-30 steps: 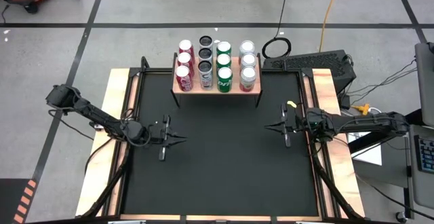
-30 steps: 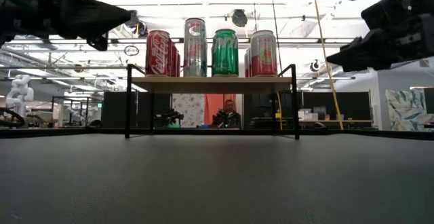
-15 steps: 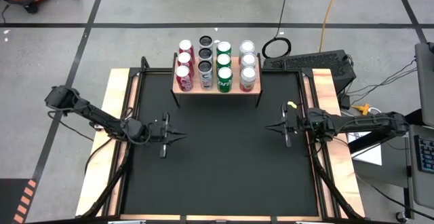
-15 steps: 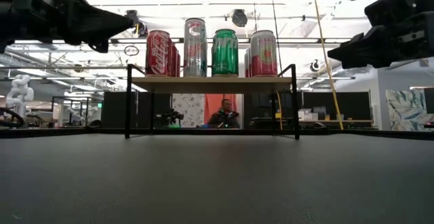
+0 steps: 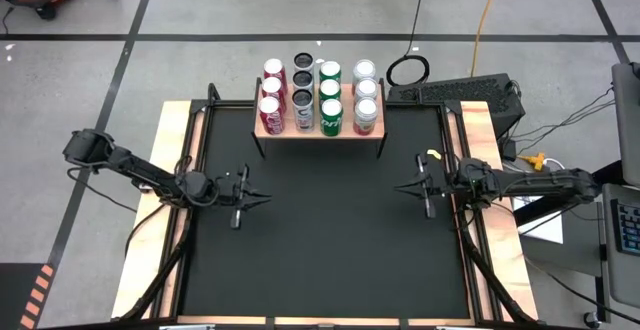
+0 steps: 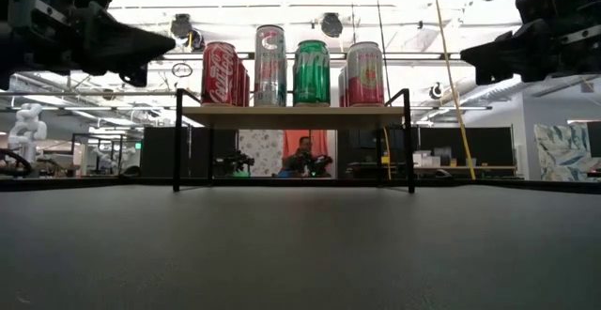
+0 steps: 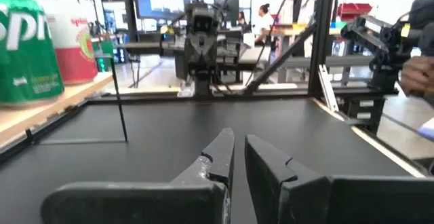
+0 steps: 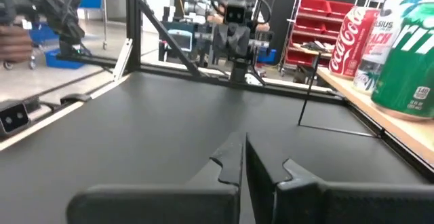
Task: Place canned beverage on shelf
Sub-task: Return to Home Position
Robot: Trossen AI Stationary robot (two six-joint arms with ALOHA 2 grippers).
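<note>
L tool (image 5: 266,199) & R tool (image 5: 396,188) both pinched together, empty; cans (image 5: 331,115) in 4 rows on shelf (image 5: 345,122).

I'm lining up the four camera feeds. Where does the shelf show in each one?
High view: shelf, top centre.
Low view: centre, raised on black legs.
Left wrist view: a board corner under the cans.
Right wrist view: a board edge under the cans.
Shared landmark: the front green can on it.
</note>
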